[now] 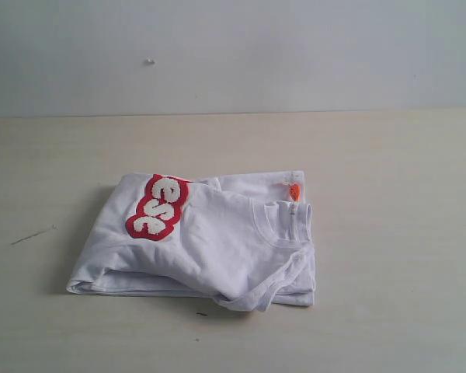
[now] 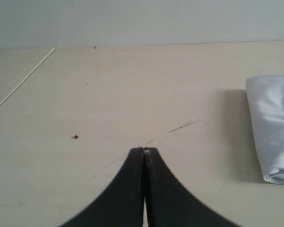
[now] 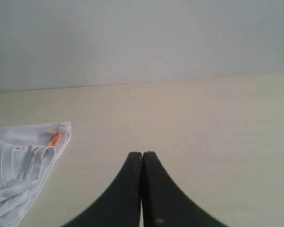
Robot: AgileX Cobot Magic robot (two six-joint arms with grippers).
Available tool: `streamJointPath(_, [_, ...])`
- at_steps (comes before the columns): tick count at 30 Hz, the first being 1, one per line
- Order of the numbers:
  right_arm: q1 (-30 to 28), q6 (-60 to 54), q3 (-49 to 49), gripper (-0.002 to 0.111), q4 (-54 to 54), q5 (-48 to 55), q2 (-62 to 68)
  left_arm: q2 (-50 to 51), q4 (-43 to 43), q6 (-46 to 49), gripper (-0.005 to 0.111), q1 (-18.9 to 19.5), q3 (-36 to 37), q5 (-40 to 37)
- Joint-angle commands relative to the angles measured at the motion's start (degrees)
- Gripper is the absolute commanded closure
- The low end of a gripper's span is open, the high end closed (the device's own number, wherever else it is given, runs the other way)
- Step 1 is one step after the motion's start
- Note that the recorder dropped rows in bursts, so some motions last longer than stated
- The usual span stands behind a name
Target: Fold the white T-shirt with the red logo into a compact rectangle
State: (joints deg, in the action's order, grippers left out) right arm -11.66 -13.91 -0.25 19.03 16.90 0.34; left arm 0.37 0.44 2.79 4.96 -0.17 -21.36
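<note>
Left gripper [image 2: 144,150]: jaws were pressed together, empty, over the bare table [image 1: 388,155], apart from the cloth.
White T-shirt [image 1: 217,241]: lay mid-table, folded into a rough rectangle. The red logo [image 1: 158,206] partly showed on top and the collar [image 1: 283,225] corner sat loose. Folding judged nearly complete, with slight tidying perhaps left.
Right gripper [image 3: 142,153]: likewise closed, empty, apart.

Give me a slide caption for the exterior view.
Folded white T-shirt lying on the beige table, part of its red logo facing up.
</note>
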Motion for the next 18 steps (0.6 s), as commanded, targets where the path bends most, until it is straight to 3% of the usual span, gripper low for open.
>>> streamJointPath(1, [-0.33, 0.67, 0.25, 0.108, -2.37, -0.73, -0.34, -0.37, 0.09, -0.05, 0.106, -0.39, 0.17, 0.82])
streamJointPath(12, [-0.33, 6.63, 0.25, 0.108, -2.88, -3.86, -0.34, -0.37, 0.09, -0.05, 0.106, -0.39, 0.17, 0.82])
streamJointPath(18, [-0.33, 10.58, 0.25, 0.108, -9.49, -3.06, -0.34, -0.37, 0.09, -0.05, 0.106, -0.39, 0.17, 0.82])
